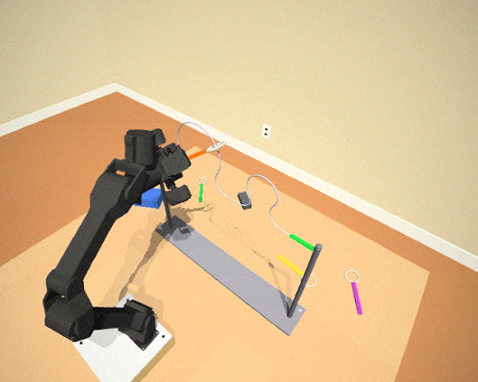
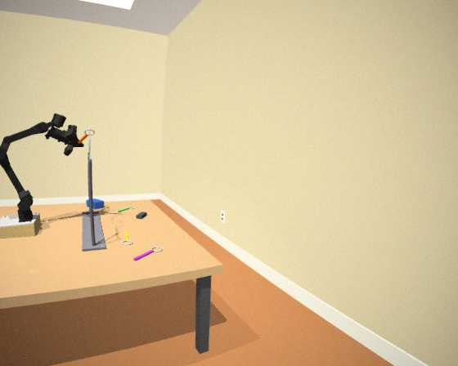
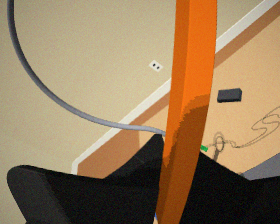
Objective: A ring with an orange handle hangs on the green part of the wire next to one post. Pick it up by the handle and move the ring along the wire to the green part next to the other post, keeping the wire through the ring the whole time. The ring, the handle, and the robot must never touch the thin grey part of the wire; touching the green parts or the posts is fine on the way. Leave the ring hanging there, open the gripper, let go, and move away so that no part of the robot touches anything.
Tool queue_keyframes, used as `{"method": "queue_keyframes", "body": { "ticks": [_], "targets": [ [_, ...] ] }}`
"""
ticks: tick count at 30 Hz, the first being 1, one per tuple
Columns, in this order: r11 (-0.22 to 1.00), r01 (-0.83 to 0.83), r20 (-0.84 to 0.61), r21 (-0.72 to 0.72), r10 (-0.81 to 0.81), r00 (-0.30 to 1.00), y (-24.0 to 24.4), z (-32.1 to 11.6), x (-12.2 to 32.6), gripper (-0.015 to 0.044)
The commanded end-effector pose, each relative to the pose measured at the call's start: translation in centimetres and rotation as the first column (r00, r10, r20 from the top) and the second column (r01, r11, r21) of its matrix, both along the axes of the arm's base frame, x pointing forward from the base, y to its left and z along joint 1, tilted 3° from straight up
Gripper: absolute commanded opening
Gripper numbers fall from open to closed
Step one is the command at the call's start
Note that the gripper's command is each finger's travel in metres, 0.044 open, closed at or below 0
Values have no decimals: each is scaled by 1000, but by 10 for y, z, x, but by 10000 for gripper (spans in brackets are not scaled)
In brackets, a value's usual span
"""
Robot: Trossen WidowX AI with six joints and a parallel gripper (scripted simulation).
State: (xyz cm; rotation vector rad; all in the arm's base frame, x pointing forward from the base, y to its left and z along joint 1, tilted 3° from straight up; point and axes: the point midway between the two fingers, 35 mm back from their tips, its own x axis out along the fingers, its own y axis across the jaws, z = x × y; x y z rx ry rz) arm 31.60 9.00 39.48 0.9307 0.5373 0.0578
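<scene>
My gripper [image 1: 189, 159] [image 2: 80, 143] is shut on the orange handle [image 1: 198, 154] [image 2: 83, 139] [image 3: 192, 75], which tilts upward from the fingers. The ring [image 1: 223, 143] [image 2: 94, 132] appears to be around the grey wire [image 1: 196, 123] [image 3: 45, 92], on the descending side of the first tall hump. I cannot tell whether they touch. The ring is outside the wrist view. The wire dips, rises over a second hump and ends at the green part [image 1: 302, 242] beside the near post [image 1: 304, 281] [image 2: 91, 196]. The far post [image 1: 167, 209] stands below my gripper; its green part is hidden in the top view.
The grey base plate [image 1: 233, 266] carries both posts. Behind it lie a green-handled ring tool [image 1: 201, 193], a black block [image 1: 244, 201] [image 3: 229, 95], a yellow-handled one [image 1: 289, 265] and a magenta-handled one [image 1: 357, 298]. A blue block [image 1: 151, 198] [image 2: 95, 203] is beyond the far post.
</scene>
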Motion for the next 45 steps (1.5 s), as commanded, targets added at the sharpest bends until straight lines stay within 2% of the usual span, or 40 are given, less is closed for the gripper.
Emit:
{"method": "queue_keyframes", "body": {
  "ticks": [1,24,45],
  "targets": [
    [998,-5,4,-58,5,1000,0,1,0,-150],
    [950,-16,-12,-311,13,1000,-6,-5,0,-150],
    [841,-29,-28,-540,17,999,-13,-9,-1,-150]
  ]
}}
